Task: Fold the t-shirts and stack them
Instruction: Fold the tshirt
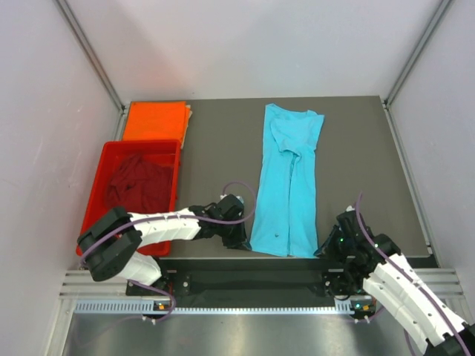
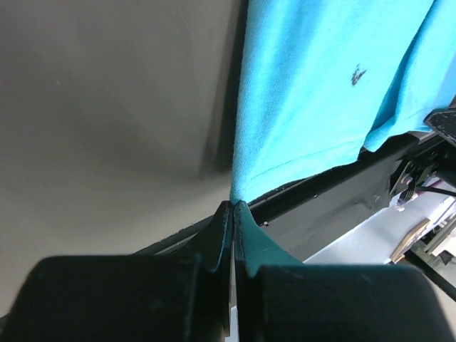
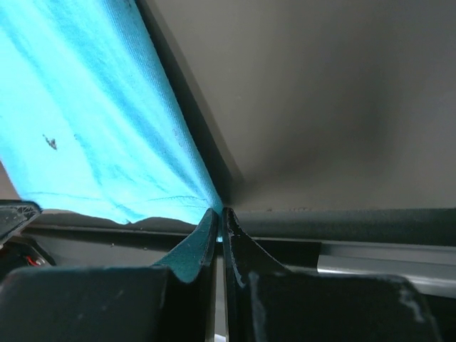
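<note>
The turquoise-blue t-shirt point(image 1: 286, 182) lies folded lengthwise into a long strip down the middle of the dark table. My left gripper point(image 1: 241, 239) is shut on its near left hem corner point(image 2: 236, 187). My right gripper point(image 1: 326, 248) is shut on its near right hem corner point(image 3: 211, 201). Both corners are lifted slightly off the table at the near edge. The orange t-shirt point(image 1: 154, 120) lies folded flat at the far left. The maroon t-shirt point(image 1: 139, 185) lies crumpled inside the red tray.
The red plastic tray point(image 1: 95, 191) stands at the left, near the left arm. The table's near edge point(image 1: 223, 261) and a metal rail run just below both grippers. White walls enclose the table on three sides.
</note>
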Robot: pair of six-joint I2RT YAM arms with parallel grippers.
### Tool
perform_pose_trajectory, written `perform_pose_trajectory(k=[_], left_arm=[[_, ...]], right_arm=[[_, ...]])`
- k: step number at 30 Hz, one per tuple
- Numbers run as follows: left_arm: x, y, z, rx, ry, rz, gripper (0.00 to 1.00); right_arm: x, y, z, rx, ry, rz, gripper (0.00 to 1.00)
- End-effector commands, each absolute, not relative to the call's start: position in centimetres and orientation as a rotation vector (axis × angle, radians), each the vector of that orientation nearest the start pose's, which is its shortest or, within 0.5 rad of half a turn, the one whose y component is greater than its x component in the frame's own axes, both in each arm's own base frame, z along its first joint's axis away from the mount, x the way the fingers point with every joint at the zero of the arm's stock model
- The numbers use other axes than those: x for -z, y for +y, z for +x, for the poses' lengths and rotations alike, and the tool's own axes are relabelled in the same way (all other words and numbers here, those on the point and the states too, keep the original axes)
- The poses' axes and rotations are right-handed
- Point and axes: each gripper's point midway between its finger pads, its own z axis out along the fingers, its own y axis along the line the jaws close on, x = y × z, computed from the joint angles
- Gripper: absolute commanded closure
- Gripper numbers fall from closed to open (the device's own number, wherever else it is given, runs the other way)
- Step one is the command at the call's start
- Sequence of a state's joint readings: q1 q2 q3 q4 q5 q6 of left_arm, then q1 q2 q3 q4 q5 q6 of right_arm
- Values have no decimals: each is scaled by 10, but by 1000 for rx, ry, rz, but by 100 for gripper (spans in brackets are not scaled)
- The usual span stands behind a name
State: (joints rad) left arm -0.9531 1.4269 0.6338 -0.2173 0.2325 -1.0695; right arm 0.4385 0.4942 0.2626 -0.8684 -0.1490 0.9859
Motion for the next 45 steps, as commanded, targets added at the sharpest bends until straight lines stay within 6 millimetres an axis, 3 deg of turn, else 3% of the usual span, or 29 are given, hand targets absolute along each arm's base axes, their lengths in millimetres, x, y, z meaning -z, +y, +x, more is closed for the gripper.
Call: perform_pose_trajectory(k=[1, 13, 22, 32, 45], left_arm=[[-36, -297, 109, 949, 2902, -63, 100], [-51, -307, 101, 1011, 2877, -53, 100], [-41, -300, 100, 956, 2897, -58, 100], [-60, -302, 103, 990, 2853, -45, 100], [-54, -300, 101, 973, 2875, -45, 100]], right_arm=[[-27, 111, 82, -630, 2735, 728, 100], [-38, 113, 81, -692, 2692, 740, 100], [-34, 113, 77, -696, 2701, 741, 100], [-47, 113, 79, -706, 2685, 728, 100], [-42, 113, 80, -700, 2690, 717, 100]])
